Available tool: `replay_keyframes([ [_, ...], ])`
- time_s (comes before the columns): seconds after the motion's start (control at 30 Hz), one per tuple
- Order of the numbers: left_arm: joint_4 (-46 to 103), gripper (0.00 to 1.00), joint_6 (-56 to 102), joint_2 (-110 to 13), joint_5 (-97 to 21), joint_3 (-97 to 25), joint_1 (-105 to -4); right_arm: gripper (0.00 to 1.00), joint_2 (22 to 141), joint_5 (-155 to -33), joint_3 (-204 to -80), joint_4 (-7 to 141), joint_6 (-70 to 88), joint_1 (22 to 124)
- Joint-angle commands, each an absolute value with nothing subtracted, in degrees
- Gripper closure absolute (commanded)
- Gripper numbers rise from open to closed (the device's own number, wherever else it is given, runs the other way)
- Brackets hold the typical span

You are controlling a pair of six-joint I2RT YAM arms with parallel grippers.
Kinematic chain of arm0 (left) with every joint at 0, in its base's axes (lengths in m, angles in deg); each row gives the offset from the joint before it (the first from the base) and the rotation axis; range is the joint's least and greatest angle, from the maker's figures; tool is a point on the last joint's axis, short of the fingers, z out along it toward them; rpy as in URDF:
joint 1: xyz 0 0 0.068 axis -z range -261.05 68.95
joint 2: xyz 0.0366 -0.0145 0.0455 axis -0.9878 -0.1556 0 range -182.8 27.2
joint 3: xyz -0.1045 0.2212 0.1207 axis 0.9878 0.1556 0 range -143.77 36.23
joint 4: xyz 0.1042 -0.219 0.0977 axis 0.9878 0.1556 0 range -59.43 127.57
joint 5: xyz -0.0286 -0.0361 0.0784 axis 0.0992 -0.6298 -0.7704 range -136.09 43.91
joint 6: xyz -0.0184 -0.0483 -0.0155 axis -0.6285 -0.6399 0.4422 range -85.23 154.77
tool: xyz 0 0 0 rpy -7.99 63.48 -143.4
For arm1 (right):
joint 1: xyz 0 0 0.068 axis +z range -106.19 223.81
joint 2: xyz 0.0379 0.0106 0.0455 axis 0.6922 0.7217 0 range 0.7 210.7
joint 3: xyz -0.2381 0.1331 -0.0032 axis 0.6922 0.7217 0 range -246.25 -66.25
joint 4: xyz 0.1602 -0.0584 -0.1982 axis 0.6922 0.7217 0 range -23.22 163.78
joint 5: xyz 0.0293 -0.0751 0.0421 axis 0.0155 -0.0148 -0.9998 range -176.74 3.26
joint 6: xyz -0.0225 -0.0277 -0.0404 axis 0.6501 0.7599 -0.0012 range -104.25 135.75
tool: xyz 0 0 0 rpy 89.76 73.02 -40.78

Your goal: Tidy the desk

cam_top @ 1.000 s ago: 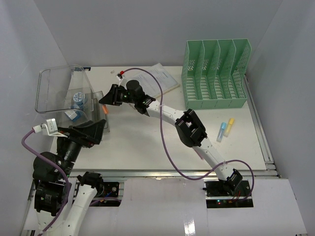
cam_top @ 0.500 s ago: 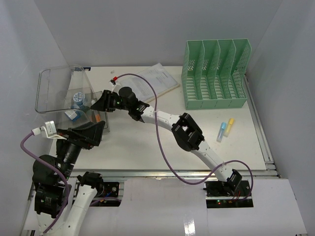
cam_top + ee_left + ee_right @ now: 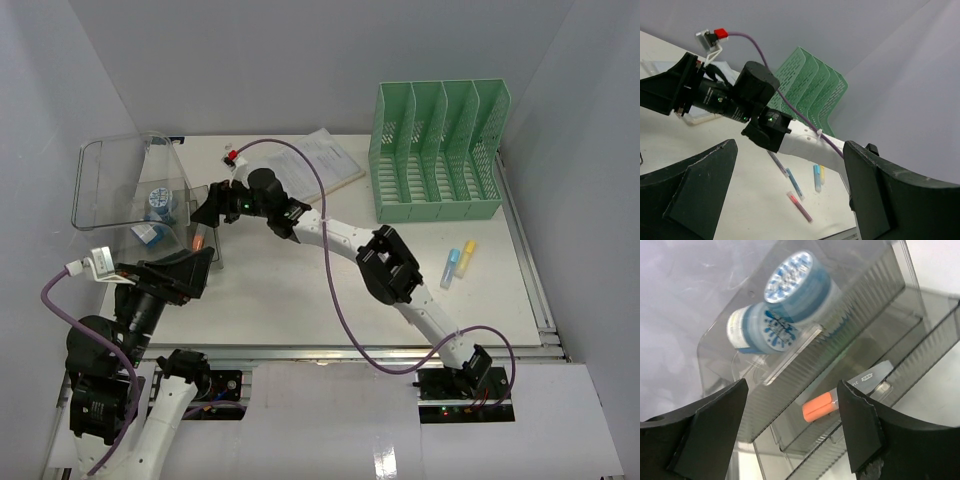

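Worktop (image 3: 290, 290) fills the floor of the scene, white and flat, with the arms bolted at its near edge. It carries a clear bin (image 3: 100, 150) at the left, a green file rack (image 3: 437, 150) at the far right and some papers (image 3: 325, 160) at the back.

The right gripper (image 3: 208, 208) hangs over the bin's open side with its jaws spread. In its wrist view an orange marker (image 3: 819, 406) lies on a lower ledge of the bin, free of both jaws. Two blue-and-white rolls (image 3: 785, 295) sit deeper in the bin. This looks like the drop-off step.

To do it well, the right arm should rise straight up until the jaws clear the bin's wall, and only then swing away (a sideways pull could snag the rim and drag the bin). The likely next picks are the blue marker (image 3: 450, 268) and the yellow marker (image 3: 467, 250), which lie just beside each other near the rack.

The left gripper (image 3: 185, 270) hovers near the bin's front corner, jaws wide apart and holding nothing. It is best kept out of the right arm's path.
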State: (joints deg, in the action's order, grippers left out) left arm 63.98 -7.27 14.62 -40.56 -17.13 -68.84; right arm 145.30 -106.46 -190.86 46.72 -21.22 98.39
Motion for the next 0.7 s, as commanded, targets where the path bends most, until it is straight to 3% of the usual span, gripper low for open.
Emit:
replay_keyframes([
  [0.0, 64.50, 0.02, -8.30, 14.63, -37.45, -18.34, -68.92, 0.14, 131.15, -116.49, -188.87, 48.38, -0.56, 95.82],
  [0.07, 64.57, 0.02, -7.81, 14.70, -35.77, -17.49, -68.92, 0.04, 125.06, -127.12, -181.27, 49.87, 4.94, 92.69],
  [0.2, 64.67, 0.02, -7.42, 15.83, -32.20, -13.51, -68.92, 0.10, 111.63, -132.99, -163.48, 63.13, 18.32, 85.32],
  [0.37, 63.68, 0.02, -9.20, 19.88, -27.92, -7.16, -68.92, 0.10, 93.68, -117.71, -146.23, 85.80, 36.15, 73.16],
  [0.57, 63.12, 0.02, -9.80, 23.47, -24.37, -2.83, -68.92, 0.10, 78.04, -113.89, -129.75, 90.04, 31.15, 47.22],
  [0.67, 63.20, 0.02, -9.00, 23.56, -23.15, -2.72, -68.92, 0.10, 74.64, -103.09, -125.99, 92.08, 29.89, 42.31],
])
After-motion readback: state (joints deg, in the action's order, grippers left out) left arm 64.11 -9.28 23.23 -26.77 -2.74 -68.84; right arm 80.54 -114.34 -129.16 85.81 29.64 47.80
